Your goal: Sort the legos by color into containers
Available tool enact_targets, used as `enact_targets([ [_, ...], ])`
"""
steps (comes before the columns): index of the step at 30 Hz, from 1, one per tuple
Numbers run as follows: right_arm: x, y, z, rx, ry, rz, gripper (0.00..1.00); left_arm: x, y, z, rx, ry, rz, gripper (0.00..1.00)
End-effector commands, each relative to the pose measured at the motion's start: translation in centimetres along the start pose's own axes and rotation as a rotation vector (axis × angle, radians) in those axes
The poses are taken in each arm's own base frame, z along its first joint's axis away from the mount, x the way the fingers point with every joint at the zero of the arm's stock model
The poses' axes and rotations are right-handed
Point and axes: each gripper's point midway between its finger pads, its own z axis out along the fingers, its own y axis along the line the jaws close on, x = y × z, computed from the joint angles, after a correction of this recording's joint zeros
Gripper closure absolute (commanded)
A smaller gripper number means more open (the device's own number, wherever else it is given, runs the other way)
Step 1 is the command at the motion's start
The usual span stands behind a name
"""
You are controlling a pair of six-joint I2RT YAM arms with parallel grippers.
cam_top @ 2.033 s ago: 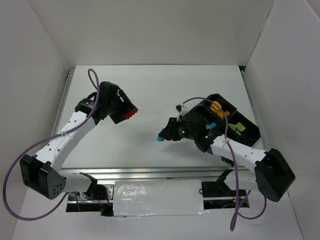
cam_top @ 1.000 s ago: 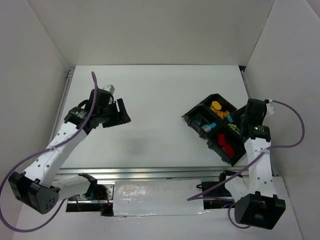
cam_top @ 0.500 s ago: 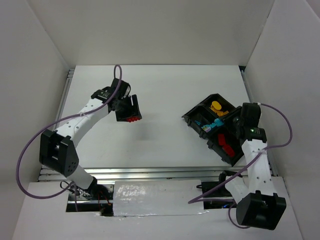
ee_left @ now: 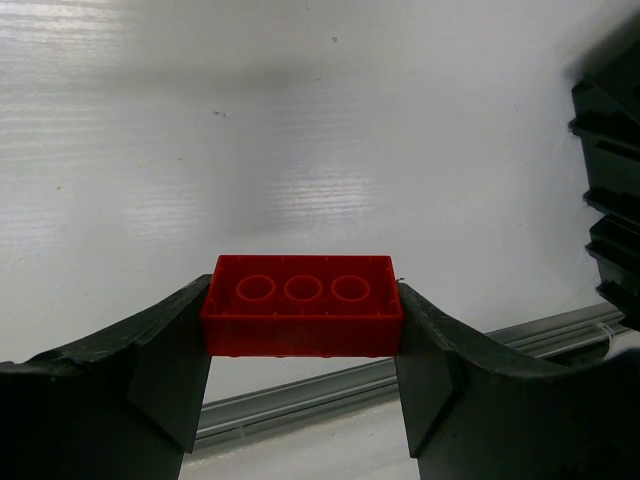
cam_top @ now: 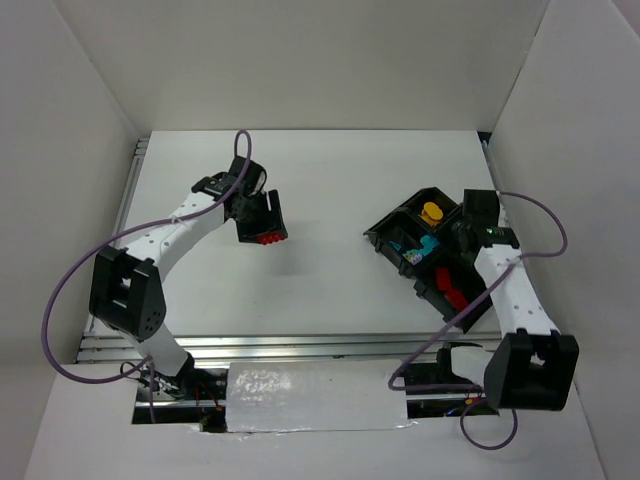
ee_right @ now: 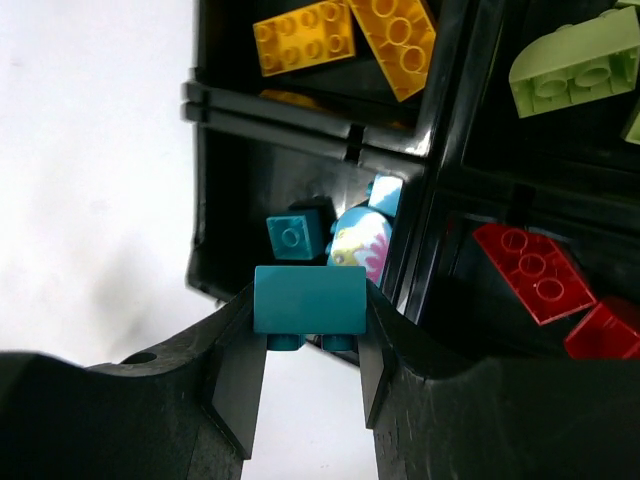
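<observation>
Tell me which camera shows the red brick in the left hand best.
Left wrist: the red brick sits mid-frame, close up, pinched between the fingers of the left hand, three round sockets visible. Top external shows only a small red patch at that hand. Right wrist misses it.

Top view: right arm (cam_top: pixel 500 275) covers the tray (cam_top: pixel 378 238) at its 3 o'clock compartment, so the contents there are unseen. The cyan brick (ee_right: pixel 308 298) pinched in the right gripper (ee_right: pixel 310 335) is hidden under the wrist too. Right wrist view: tray runs off the top and right edges. Yellow brick (ee_right: pixel 400 35) clipped at 12, green brick (ee_right: pixel 575 68) at 2, a red piece (ee_right: pixel 605 335) at 4. Printed piece (ee_right: pixel 358 240) sits half behind the cyan brick, can't tell what it is. Left wrist view: tray is just a dark sliver at 3, inside not visible. Left gripper (ee_left: pixel 300 345) pads cover both ends of its red brick (ee_left: pixel 300 305).
</observation>
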Motion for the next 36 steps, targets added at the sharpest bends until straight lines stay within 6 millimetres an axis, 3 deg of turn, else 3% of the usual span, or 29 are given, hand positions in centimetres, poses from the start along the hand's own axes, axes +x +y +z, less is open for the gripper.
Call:
enact_targets([
  [1, -1.3, 1.4, 1.9, 0.020, 0.014, -0.014, 0.91, -1.5, -2.0, -1.5, 0.092, -0.055, 0.011, 1.00],
  [5, -1.7, 3.0, 2.8, 0.015, 0.026, -0.036, 0.90, -1.1, -2.1, -2.4, 0.119, -0.077, 0.022, 1.00],
  [7, -1.6, 3.3, 3.4, 0.021, 0.037, -0.048, 0.78, -0.9, -1.9, -2.8, 0.124, -0.096, 0.020, 1.00],
  [8, -1.7, 3.6, 3.5, 0.025, 0.040, -0.056, 0.68, -0.8, -1.9, -2.9, 0.125, -0.098, 0.022, 1.00],
  [9, -1.4, 3.9, 3.6, 0.027, 0.049, -0.064, 0.52, -0.7, -1.9, -3.0, 0.129, -0.103, 0.024, 1.00],
  [14, 0.8, 5.7, 3.7, -0.008, 0.074, -0.142, 0.23, -0.4, -1.8, -4.0, 0.146, -0.124, 0.035, 1.00],
  [15, 0.9, 5.7, 3.6, -0.003, 0.071, -0.147, 0.11, -0.3, -1.9, -4.3, 0.155, -0.131, 0.038, 1.00],
  [19, 0.7, 6.8, 2.6, -0.032, 0.058, -0.157, 0.07, 0.1, -2.5, -5.0, 0.203, -0.136, 0.057, 1.00],
  [22, 0.7, 9.1, 0.3, -0.144, 0.039, -0.198, 0.07, 0.3, -4.2, -6.4, 0.302, -0.143, 0.085, 1.00],
  [23, 1.6, 10.8, -1.6, -0.261, 0.072, -0.223, 0.07, 0.3, -4.7, -6.9, 0.332, -0.148, 0.092, 1.00],
  [25, 3.9, 13.5, -3.3, -0.462, 0.112, -0.337, 0.06, 0.4, -6.0, -7.9, 0.401, -0.143, 0.097, 1.00],
  [27, 8.0, 16.2, -6.9, -0.746, 0.202, -0.484, 0.06, 0.7, -6.8, -8.6, 0.437, -0.112, 0.081, 1.00],
  [30, 13.1, 17.6, -11.7, -1.051, 0.278, -0.646, 0.06, 0.9, -8.3, -9.6, 0.498, -0.062, 0.021, 1.00],
  [31, 13.9, 17.6, -12.9, -1.109, 0.279, -0.673, 0.06, 1.6, -9.0, -9.9, 0.539, -0.010, -0.023, 1.00],
  [33, 16.5, 17.8, -15.1, -1.242, 0.306, -0.733, 0.06, 2.3, -9.5, -10.0, 0.572, 0.036, -0.068, 1.00],
  [36, 18.6, 18.1, -16.7, -1.314, 0.285, -0.792, 0.06, 3.1, -10.1, -10.8, 0.603, 0.092, -0.140, 1.00],
])
